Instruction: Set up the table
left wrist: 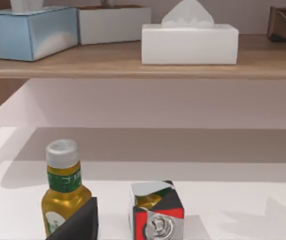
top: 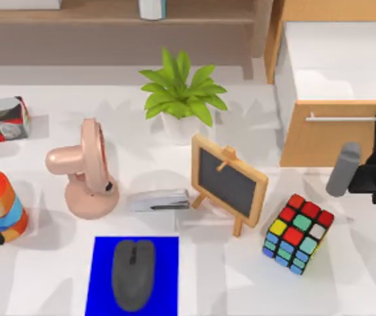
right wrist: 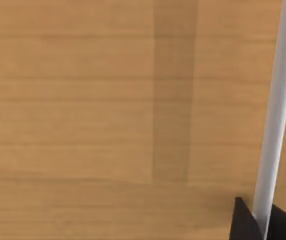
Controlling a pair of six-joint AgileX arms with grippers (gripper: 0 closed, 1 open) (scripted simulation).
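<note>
A broad, smooth white tabletop [top: 346, 276] is seen with a matt finish. A light-wood drawer cabinet [top: 319, 141] is marked by visible grain and fitted with a pale, smooth bar handle [right wrist: 278, 115]. A glossy pink plastic desk fan [top: 85, 168] is set near a wood-framed matt slate chalkboard [top: 228, 181] and a shiny plastic multicoloured puzzle cube [top: 297, 233].

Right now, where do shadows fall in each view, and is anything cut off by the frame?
Top view: the plant casts soft leaf shadows on the table. Left wrist view: the bottle is cropped at the bottom edge. Right wrist view: a darker band crosses the drawer front.
</note>
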